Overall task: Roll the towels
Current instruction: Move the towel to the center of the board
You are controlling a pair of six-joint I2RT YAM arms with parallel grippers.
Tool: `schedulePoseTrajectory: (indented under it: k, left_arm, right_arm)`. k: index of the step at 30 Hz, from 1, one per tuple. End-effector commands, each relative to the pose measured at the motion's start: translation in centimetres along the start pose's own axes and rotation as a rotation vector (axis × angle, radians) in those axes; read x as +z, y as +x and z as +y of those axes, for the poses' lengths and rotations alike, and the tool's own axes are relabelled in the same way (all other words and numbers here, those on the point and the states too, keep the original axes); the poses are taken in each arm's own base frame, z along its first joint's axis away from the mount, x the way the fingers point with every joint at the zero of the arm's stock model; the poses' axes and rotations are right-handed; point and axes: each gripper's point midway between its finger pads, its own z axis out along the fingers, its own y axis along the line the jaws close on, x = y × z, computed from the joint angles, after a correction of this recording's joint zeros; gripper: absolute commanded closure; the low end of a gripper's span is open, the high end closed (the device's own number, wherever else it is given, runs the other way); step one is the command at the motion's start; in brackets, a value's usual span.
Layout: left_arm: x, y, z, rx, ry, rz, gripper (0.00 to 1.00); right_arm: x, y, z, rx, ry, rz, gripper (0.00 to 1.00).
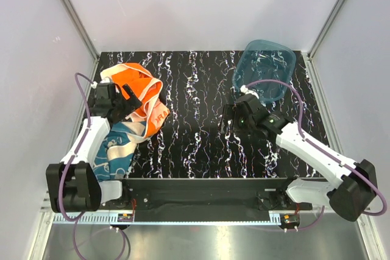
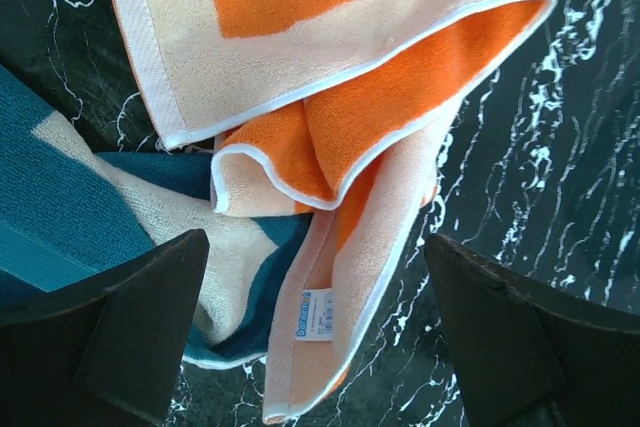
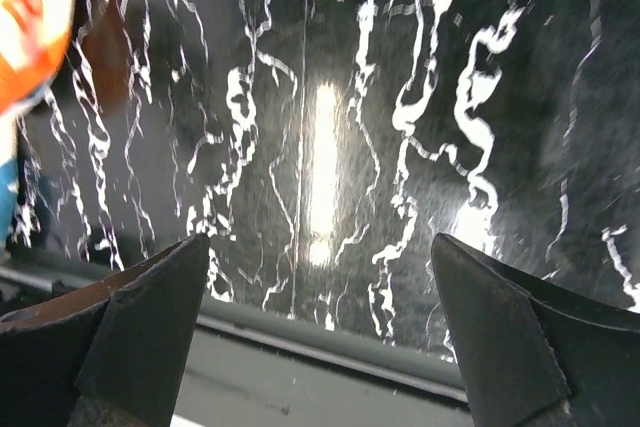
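orange towel point(image 1: 139, 89) and teal towel point(image 1: 119, 147) lie crumpled, overlapping, at left of the top view. left gripper point(image 2: 312, 247) hovers over them, fingers apart, empty; right gripper point(image 3: 320, 247) also wide, centre-right. risk: one pinch catches both towels, dragging the teal one along.

- Carries smooth white shells on the long links of the left arm point(image 1: 90, 143); bulky black housings at shoulder and wrist.
- Repeats the same white-and-black scheme on the right arm point(image 1: 311, 148), with a heavy black block at its base joint.
- Trails a thin left purple cable point(image 1: 77, 83) in a loop beside the wrist, and a right purple cable point(image 1: 292, 91) arching over the other forearm.
- Ends in a matte black left pincer point(image 2: 315, 242) with two broad, wedge-shaped fingers point(image 2: 130, 327), flat-faced and sharp-edged.
- Ends likewise in a black right pincer point(image 3: 320, 242), its fingers point(image 3: 130, 337) dark with a faint brownish sheen.
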Motion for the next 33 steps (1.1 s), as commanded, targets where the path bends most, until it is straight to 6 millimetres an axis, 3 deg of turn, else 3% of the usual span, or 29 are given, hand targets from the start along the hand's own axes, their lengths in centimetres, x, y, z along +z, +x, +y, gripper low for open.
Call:
schedulePoseTrajectory:
  k: [1,8,14,18,21,24,27,33]
  left_arm:
    - [0.1,-2.6,-1.2,0.006,-0.005,-0.066,0.05]
    - [3.0,-2.6,-1.1,0.032,-0.072,-0.022,0.11]
    - [3.7,-1.4,-3.9,0.103,-0.080,0.008,0.15]
    - [2.3,-0.1,-6.0,0.170,-0.087,0.013,0.18]
    - [1.1,1.7,-5.7,0.207,-0.100,0.031,0.18]
    - [-0.2,3.3,-3.8,0.213,-0.129,0.044,0.19]
    - [-0.4,5.5,-2.4,0.223,-0.123,0.086,0.21]
    - [-1.0,8.1,-1.9,0.247,-0.088,0.127,0.31]
  right_arm:
    - [-0.5,0.0,1.7,0.018,-0.064,0.038,0.00]
    - [-0.3,1.4,1.1,0.024,-0.082,0.055,0.00]
    - [-0.4,1.6,0.7,-0.010,-0.073,0.057,0.00]
    - [-0.4,1.5,0.6,-0.028,-0.070,0.055,0.00]
    - [-0.4,1.6,0.4,-0.035,-0.064,0.060,0.00]
    - [-0.5,1.8,0.3,-0.031,-0.063,0.065,0.01]
    - [-0.7,1.9,0.4,-0.021,-0.072,0.067,0.00]
    - [-1.0,2.1,0.5,0.013,-0.083,0.061,0.00]
